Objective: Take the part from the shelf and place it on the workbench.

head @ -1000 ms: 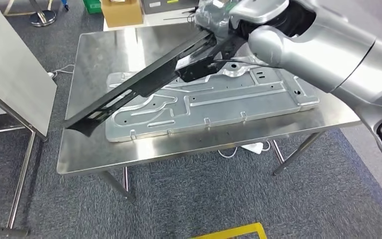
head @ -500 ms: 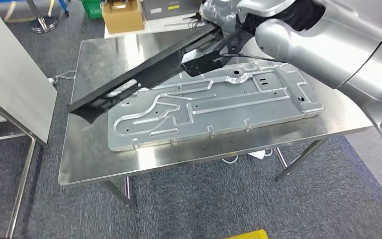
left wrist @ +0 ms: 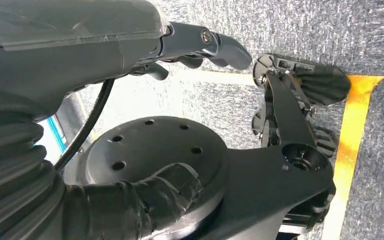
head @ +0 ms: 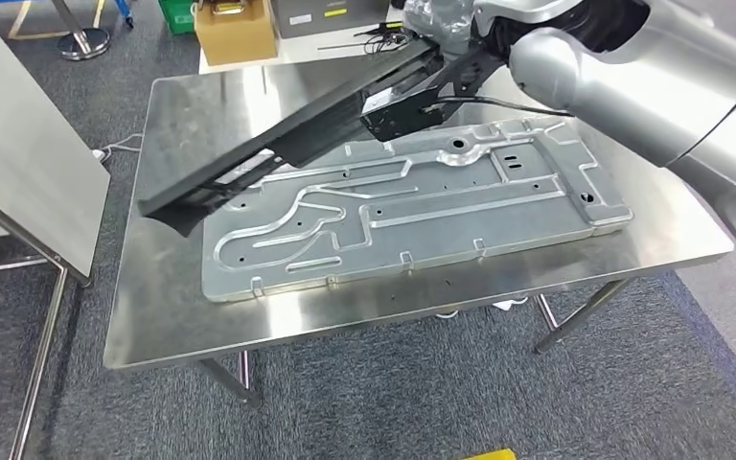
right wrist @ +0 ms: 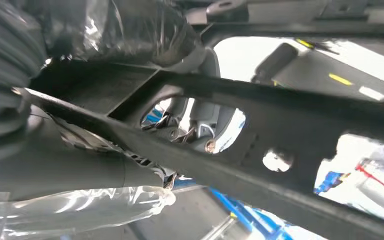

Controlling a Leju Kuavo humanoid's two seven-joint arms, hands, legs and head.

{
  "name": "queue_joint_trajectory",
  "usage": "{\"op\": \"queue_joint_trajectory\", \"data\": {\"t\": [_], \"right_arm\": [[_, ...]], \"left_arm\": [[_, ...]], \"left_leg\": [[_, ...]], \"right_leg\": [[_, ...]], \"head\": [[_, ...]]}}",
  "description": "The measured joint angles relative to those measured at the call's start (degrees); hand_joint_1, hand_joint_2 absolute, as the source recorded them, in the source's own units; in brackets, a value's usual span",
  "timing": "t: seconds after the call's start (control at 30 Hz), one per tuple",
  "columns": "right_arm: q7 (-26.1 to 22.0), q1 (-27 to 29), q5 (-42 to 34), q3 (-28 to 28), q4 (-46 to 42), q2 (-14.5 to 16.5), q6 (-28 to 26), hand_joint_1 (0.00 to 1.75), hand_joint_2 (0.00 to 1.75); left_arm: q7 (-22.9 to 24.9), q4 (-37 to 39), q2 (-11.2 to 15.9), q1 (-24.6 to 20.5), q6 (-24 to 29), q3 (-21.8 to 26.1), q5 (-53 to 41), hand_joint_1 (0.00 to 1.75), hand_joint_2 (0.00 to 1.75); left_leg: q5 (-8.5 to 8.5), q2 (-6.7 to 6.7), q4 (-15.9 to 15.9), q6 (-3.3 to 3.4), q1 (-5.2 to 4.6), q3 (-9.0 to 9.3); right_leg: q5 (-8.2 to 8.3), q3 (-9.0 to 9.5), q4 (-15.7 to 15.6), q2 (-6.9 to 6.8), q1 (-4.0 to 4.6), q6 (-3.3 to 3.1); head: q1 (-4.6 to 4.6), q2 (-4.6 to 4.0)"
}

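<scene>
— Where is the part?
— The long black part [head: 287, 144] hangs tilted above the steel table [head: 182, 316] — its low end over the table's left side, its high end at the far edge, in the right hand [head: 441, 24], which grips it there.
— Under it?
— A grey metal plate [head: 412, 216] flat on the table.
— The left hand?
— The left hand [left wrist: 195, 42] holds nothing, fingers loose, over carpet.

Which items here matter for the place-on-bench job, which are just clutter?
Job:
- long black part, held by the right hand
- steel workbench

Lying about:
- stamped metal panel on the bench
- cardboard box behind
- white board at left
</scene>
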Motion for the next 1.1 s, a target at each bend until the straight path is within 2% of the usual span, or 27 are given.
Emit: {"op": "queue_joint_trajectory", "data": {"t": [0.07,0.1,0.17,0.2,0.23,0.27,0.33,0.37,0.4,0.47,0.53,0.57,0.63,0.7,0.73,0.77,0.83,0.87,0.9,0.93,1.03,1.1], "right_arm": [[0.00,-0.05,-0.01,-0.06,0.01,-0.07,-0.01,1.75,1.75],[0.01,-0.06,0.00,-0.06,0.03,-0.07,-0.01,1.75,1.75],[0.01,0.02,0.01,0.02,0.06,-0.05,-0.01,1.75,1.75],[0.01,0.14,0.01,0.06,0.07,-0.04,-0.01,1.75,1.75],[-0.01,0.24,-0.01,0.09,0.06,-0.03,-0.01,1.75,1.75],[-0.04,0.30,-0.03,0.08,0.06,-0.03,-0.01,1.75,1.75],[-0.13,0.31,-0.06,0.07,0.05,-0.04,-0.01,1.75,1.75],[-0.16,0.28,-0.07,0.07,0.06,-0.08,0.00,1.75,1.75],[-0.17,0.27,-0.07,0.07,0.07,-0.11,0.01,1.75,1.75],[-0.16,0.32,-0.07,0.09,0.07,-0.19,0.03,1.75,1.75],[-0.19,0.38,-0.07,0.03,0.08,-0.40,0.04,1.75,1.75],[-0.26,0.32,-0.07,-0.01,0.08,-0.58,0.04,1.75,1.75],[-0.52,0.26,-0.13,-0.02,0.07,-1.06,0.06,1.75,1.75],[-0.86,0.54,-0.31,0.09,0.06,-1.74,0.16,1.75,1.75],[-0.97,0.73,-0.40,0.17,0.05,-2.22,0.25,1.75,1.75],[-1.05,0.85,-0.44,0.23,0.05,-2.72,0.33,1.75,1.75],[-1.14,0.91,-0.50,0.33,0.05,-3.58,0.37,1.75,1.75],[-1.17,0.91,-0.55,0.39,0.05,-3.91,0.31,1.75,1.75],[-1.24,0.97,-0.64,0.45,0.05,-4.13,0.23,1.75,1.75],[-1.32,1.11,-0.77,0.52,0.05,-4.26,0.16,1.75,1.75],[-1.54,1.53,-1.01,0.58,0.05,-4.55,0.07,1.75,1.75],[-1.56,1.55,-1.00,0.58,0.06,-4.71,0.05,1.75,1.75]], "left_arm": [[-0.13,0.00,0.04,0.02,0.00,0.00,0.00,0.00,1.75],[-0.19,0.00,0.05,0.04,0.00,0.00,0.00,0.00,1.75],[-0.25,0.00,0.02,0.06,0.01,0.00,0.01,0.00,1.75],[-0.26,0.00,0.02,0.05,0.01,0.00,0.01,0.00,1.75],[-0.26,0.00,0.02,0.06,0.01,0.00,0.02,0.00,1.75],[-0.26,0.00,0.02,0.08,0.01,0.00,0.02,0.00,1.75],[-0.26,0.00,0.04,0.15,0.01,0.00,0.02,0.00,1.75],[-0.27,0.00,0.06,0.20,0.02,0.00,0.02,0.00,1.75],[-0.28,0.00,0.08,0.19,0.02,0.00,0.02,0.00,1.75],[-0.36,0.00,0.09,0.08,0.03,0.00,0.03,0.00,1.75],[-0.45,0.00,0.06,0.06,0.02,0.00,0.04,0.00,1.75],[-0.48,0.00,0.03,0.13,0.01,0.00,0.04,0.00,1.75],[-0.50,0.00,-0.02,0.23,-0.01,0.00,0.04,0.00,1.75],[-0.64,0.00,-0.02,0.14,-0.04,0.02,0.03,0.00,1.75],[-0.75,0.00,-0.02,0.10,-0.05,0.05,0.00,0.00,1.75],[-0.86,0.00,-0.03,0.06,-0.03,0.08,-0.05,0.00,1.75],[-0.85,0.00,-0.04,0.22,0.19,0.11,-0.26,0.00,1.75],[-0.72,0.00,-0.05,0.30,0.33,0.11,-0.35,0.00,1.75],[-0.55,0.00,-0.05,0.39,0.45,0.11,-0.42,0.00,1.75],[-0.40,0.00,-0.05,0.41,0.52,0.11,-0.42,0.00,1.75],[-0.25,0.00,-0.01,0.25,0.64,0.11,-0.28,0.00,1.75],[-0.25,0.00,0.04,0.21,0.68,0.11,-0.25,0.00,1.75]], "left_leg": [[-1.29,0.05,1.79,-0.53,-0.03,-0.62],[-2.56,0.07,4.35,-0.77,0.07,-1.82],[-5.10,0.10,11.51,-1.20,0.25,-5.57],[-5.43,0.10,14.09,-1.34,0.32,-7.24],[-4.65,0.11,14.80,-1.40,0.35,-8.09],[-2.80,0.11,13.32,-1.35,0.34,-7.90],[1.87,0.10,6.35,-0.88,0.28,-5.26],[3.29,0.09,3.20,-0.57,0.13,-3.85],[3.67,0.09,1.07,-0.26,-0.03,-2.81],[3.07,0.07,-0.29,0.11,-0.29,-2.06],[2.89,0.13,-1.16,0.39,0.06,-1.38],[2.86,0.18,-1.59,0.60,0.25,-0.94],[2.67,0.29,-1.96,1.03,0.41,-0.29],[2.30,0.26,-1.76,1.38,0.41,-0.08],[2.04,0.16,-1.59,1.44,0.43,0.03],[1.70,0.04,-1.33,1.42,0.45,0.18],[0.77,-0.13,-0.65,1.14,0.51,0.54],[0.31,-0.16,-0.23,0.87,0.43,0.58],[-0.02,-0.15,0.07,0.60,0.37,0.49],[-0.19,-0.12,0.24,0.31,0.30,0.36],[-0.56,0.01,0.35,-0.41,0.29,0.24],[-2.22,0.08,3.23,-0.88,0.37,-1.01]], "right_leg": [[-0.03,0.85,-0.78,-0.12,-0.34,-0.52],[-0.09,1.30,-1.09,-0.19,-0.44,-0.77],[-0.41,1.83,-1.23,-0.21,-0.39,-1.15],[-0.62,2.06,-1.19,-0.16,-0.36,-1.21],[-0.87,2.34,-1.14,-0.11,-0.33,-1.23],[-1.16,2.68,-1.08,-0.04,-0.31,-1.20],[-1.85,3.52,-1.04,0.04,-0.28,-1.07],[-2.14,3.81,-1.00,0.07,-0.20,-0.94],[-2.31,3.90,-0.99,0.08,-0.16,-0.76],[-2.39,3.81,-1.14,0.10,-0.08,-0.35],[-2.75,3.84,-1.02,0.05,-0.03,0.18],[-3.42,3.43,0.07,0.01,-0.01,0.44],[-5.91,0.62,5.69,-0.05,-0.12,0.84],[-8.06,-3.67,12.79,-0.07,-0.37,1.16],[-7.76,-5.03,14.35,-0.08,-0.56,1.31],[-6.30,-5.37,13.79,-0.10,-0.74,1.41],[-1.69,-3.38,7.62,-0.22,-1.00,1.45],[-0.13,-2.05,4.43,-0.28,-0.92,1.42],[0.49,-1.11,2.21,-0.31,-0.80,1.31],[0.36,-0.71,1.19,-0.28,-0.64,1.19],[-0.09,-0.40,0.45,-0.08,-0.60,0.55],[-0.22,0.26,-0.09,-0.07,-0.87,-0.11]], "head": [[0.01,-0.01],[-0.01,-0.01],[-0.02,0.00],[-0.02,0.00],[-0.02,0.00],[-0.02,0.00],[0.00,0.00],[0.00,0.00],[0.00,-0.01],[-0.02,-0.01],[0.02,-0.01],[0.03,-0.01],[0.06,-0.02],[0.06,-0.01],[0.06,-0.01],[0.07,0.00],[0.07,-0.01],[0.08,-0.02],[0.07,-0.02],[0.07,-0.01],[0.05,0.00],[0.02,0.00]]}}
